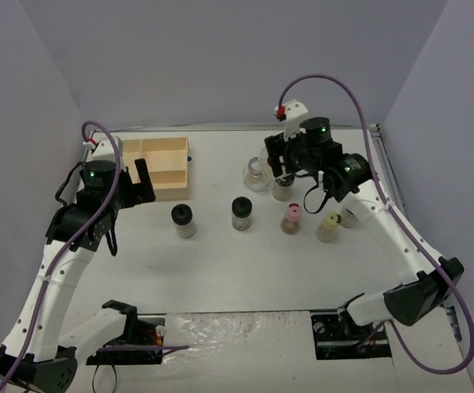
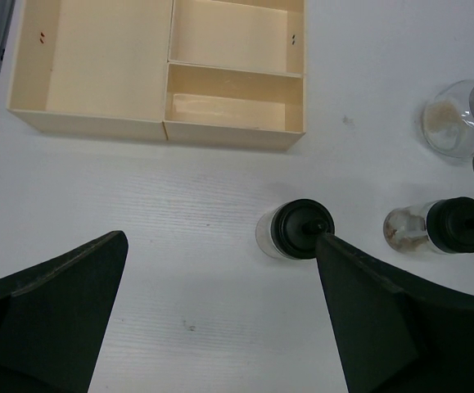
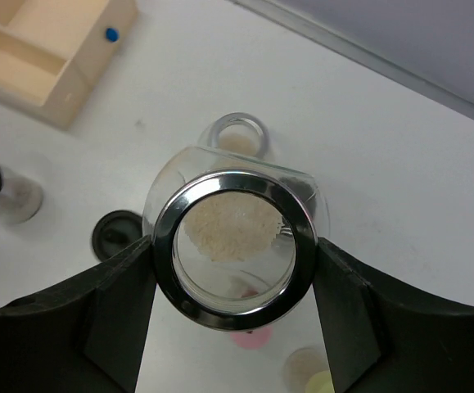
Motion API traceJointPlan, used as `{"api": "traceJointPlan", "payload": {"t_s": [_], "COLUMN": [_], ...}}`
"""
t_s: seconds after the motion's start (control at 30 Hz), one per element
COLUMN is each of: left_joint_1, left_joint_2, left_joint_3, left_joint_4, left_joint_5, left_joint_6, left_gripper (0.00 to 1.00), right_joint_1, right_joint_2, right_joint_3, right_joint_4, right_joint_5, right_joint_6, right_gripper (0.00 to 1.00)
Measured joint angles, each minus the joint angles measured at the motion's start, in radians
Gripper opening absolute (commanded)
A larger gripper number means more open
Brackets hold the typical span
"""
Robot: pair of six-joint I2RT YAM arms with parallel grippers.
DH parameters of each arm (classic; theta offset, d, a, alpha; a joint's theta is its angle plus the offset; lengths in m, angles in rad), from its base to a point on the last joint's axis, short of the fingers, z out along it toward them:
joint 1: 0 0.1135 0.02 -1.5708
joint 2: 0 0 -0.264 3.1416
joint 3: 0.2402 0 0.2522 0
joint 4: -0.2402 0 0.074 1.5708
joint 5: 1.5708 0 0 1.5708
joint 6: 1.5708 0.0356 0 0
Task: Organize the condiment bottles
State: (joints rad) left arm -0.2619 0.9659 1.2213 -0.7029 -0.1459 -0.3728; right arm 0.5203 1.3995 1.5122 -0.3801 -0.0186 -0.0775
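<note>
In the top view a black-capped jar (image 1: 184,219) stood upright mid-frame, a second black-capped jar (image 1: 241,213) to its right, then a pink-capped jar (image 1: 291,218) and a yellow-green-capped jar (image 1: 329,226). Above them stood a wide clear jar (image 1: 257,174). Another wide jar (image 3: 232,233), silver-rimmed with beige powder inside, sat clamped between the right hand's (image 3: 235,260) fingers.

- left arm (image 1: 32,315): white links, black joints, green light (image 1: 95,173) on the housing behind the jaws
- right arm (image 1: 400,237): same white and black, with its own green light (image 1: 322,128) behind the jaws
- purple cable (image 1: 322,76) along each arm, from a red-and-white plug (image 1: 282,110) behind the jaws
- left gripper (image 2: 220,241), right gripper (image 3: 235,250): matte black, wedge-shaped fingers (image 2: 48,319) with flat inner faces
</note>
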Motion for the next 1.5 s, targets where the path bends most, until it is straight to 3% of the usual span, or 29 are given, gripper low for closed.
{"api": "traceJointPlan", "payload": {"t_s": [0.2,0.37,0.8,0.9,0.97,1.17,1.23,1.3,1.5], "left_joint_1": [0.0,0.0,0.0,0.0,0.0,0.0,0.0,0.0,-0.015], "left_joint_2": [-0.027,-0.058,-0.172,-0.183,-0.187,-0.164,-0.153,-0.139,-0.114], "left_joint_3": [0.005,0.019,-0.03,-0.056,-0.077,-0.142,-0.159,-0.174,-0.188], "left_joint_4": [-0.036,-0.084,-0.162,-0.171,-0.17,-0.161,-0.154,-0.144,-0.092], "left_joint_5": [-0.015,-0.021,0.027,0.064,0.097,0.199,0.228,0.252,0.304], "left_joint_6": [0.006,0.006,0.002,0.005,0.008,0.026,0.031,0.036,0.048], "left_gripper": [0.97,0.97,0.97,0.97,0.97,0.97,0.97,0.97,0.97], "right_joint_1": [0.298,0.452,0.515,0.516,0.516,0.516,0.516,0.516,0.516], "right_joint_2": [0.016,0.047,0.199,0.238,0.245,0.251,0.251,0.246,0.1], "right_joint_3": [0.0,-0.016,-0.359,-0.403,-0.417,-0.438,-0.439,-0.439,-0.427], "right_joint_4": [-0.033,-0.008,0.291,0.341,0.378,0.448,0.453,0.455,0.381], "right_joint_5": [-0.032,-0.061,-0.072,-0.072,-0.071,-0.073,-0.076,-0.077,-0.051], "right_joint_6": [0.005,0.025,0.057,0.055,0.054,0.054,0.055,0.058,0.059], "right_gripper": [0.0,0.0,0.0,0.1,0.23,0.8,0.94,1.0,1.0]}}
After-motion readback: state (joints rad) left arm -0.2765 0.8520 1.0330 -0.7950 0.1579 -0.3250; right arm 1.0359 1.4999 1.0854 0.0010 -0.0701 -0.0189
